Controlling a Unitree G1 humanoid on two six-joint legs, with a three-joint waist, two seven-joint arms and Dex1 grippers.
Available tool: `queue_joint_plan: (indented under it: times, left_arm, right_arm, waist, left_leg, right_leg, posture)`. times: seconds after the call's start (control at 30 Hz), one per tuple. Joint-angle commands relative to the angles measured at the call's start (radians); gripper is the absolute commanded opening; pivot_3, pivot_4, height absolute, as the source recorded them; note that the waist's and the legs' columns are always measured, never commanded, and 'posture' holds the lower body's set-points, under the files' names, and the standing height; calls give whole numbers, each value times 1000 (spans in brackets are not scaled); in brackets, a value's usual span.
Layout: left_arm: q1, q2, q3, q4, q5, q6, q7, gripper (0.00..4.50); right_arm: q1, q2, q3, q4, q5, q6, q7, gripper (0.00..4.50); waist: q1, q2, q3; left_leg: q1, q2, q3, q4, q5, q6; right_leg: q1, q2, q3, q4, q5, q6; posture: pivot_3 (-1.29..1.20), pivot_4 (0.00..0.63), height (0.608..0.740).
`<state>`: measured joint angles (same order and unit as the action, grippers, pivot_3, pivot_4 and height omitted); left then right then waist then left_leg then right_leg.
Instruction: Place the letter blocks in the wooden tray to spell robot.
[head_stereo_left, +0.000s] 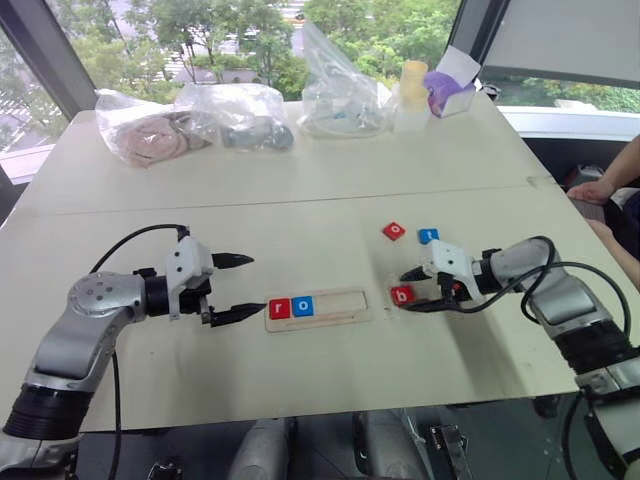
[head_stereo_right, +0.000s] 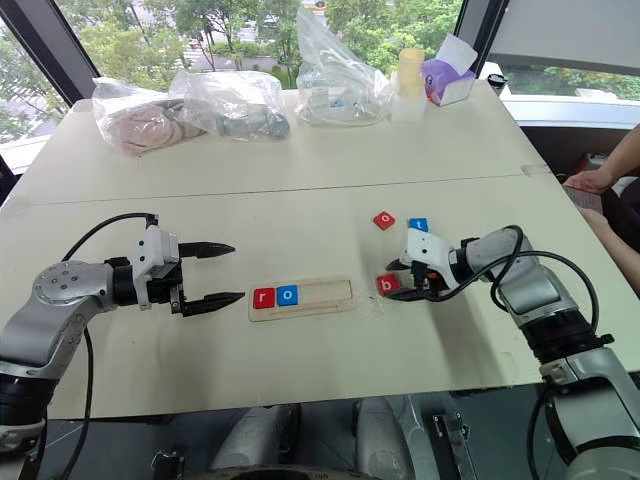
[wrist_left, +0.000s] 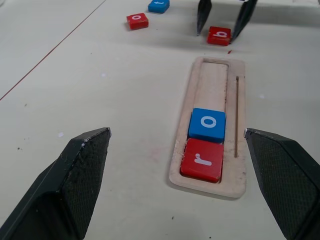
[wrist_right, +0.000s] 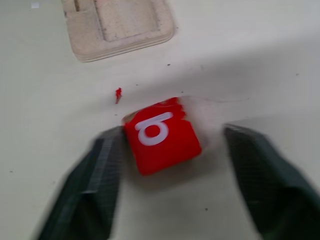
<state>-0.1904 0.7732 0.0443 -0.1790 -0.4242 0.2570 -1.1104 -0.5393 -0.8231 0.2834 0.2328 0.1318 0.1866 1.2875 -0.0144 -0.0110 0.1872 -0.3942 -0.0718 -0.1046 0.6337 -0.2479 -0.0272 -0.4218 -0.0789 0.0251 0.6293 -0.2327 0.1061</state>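
– Wood tray (head_stereo_left: 340, 305): location and contents?

– It lies flat on the table (head_stereo_left: 300, 200), lengthwise along the near edge and about midway between the two side edges. The red r (head_stereo_left: 280, 308) sits at its left end. The blue o (head_stereo_left: 303, 306) is next to it, touching. Both are flat in the recess with letters up. The recess beyond them, towards the right end, is bare wood.

– Loose blocks?

– Three, all on the table to the right of the tray. The red b (head_stereo_left: 402, 295) lies just off the tray's right end, apart from it. The red o (head_stereo_left: 394, 231) and the blue t (head_stereo_left: 428, 236) lie further towards the far edge, near each other but not touching.

– Right gripper (head_stereo_left: 408, 290)?

– It is down at the b and points towards the tray. The fingers straddle the block. In the wrist view one finger (wrist_right: 100, 175) is against the block's side and the other (wrist_right: 260, 170) stands off with a visible gap. The block is flat on the table. Finding: closing, not yet clamped on it.

– Left gripper (head_stereo_left: 255, 285)?

– It is just off the tray's left end, pointing along the tray, fingers spread wide with nothing between them. It touches neither tray nor block.

– Other items?

– Three clear plastic bags (head_stereo_left: 245, 115) are lined up along the far edge, with a pale cup (head_stereo_left: 412, 85) and a purple box (head_stereo_left: 445, 90) towards the far right corner. A person's hand (head_stereo_left: 590, 190) rests at the right edge.
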Motion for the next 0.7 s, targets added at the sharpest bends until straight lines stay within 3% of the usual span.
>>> queue_joint_plan:
  times: [0.03, 0.23, 0.4, 0.7]
  left_arm:
    - [-5, 5, 19, -22, -3, -11, 2, 4500]
    - [-2, 12, 20, -21, -8, -7, -7, 4500]
    - [2, 11, 14, -31, -15, -3, -22, 4500]
    - [22, 14, 15, -61, -14, -1, -31, 4500]
  right_arm:
    - [-9, 11, -14, -10, -6, -6, 11, 1144]
    - [-39, 36, -44, -244, 63, 122, -3, 1132]
    - [-42, 97, 26, -405, 61, 251, -36, 1132]
    - [-98, 229, 184, -370, -66, 298, -118, 1132]
  waist:
    - [0, 0, 0]
    - [-1, 1, 0]
    - [2, 0, 0]
    - [1, 0, 0]
  left_leg:
    - [0, 0, 0, 0, 0, 0]
    - [0, 0, 0, 0, 0, 0]
    - [0, 0, -1, 0, 0, 0]
    - [-1, 0, -1, 0, 0, 0]
  right_leg:
    - [0, 0, 0, 0, 0, 0]
    - [-1, 0, 0, 0, 0, 0]
    - [-1, -1, 0, 0, 0, 0]
    - [-1, 0, 0, 0, 0, 0]
  posture:
    - [0, 150, 740]
    - [0, 150, 740]
    - [0, 150, 740]
    - [0, 150, 740]
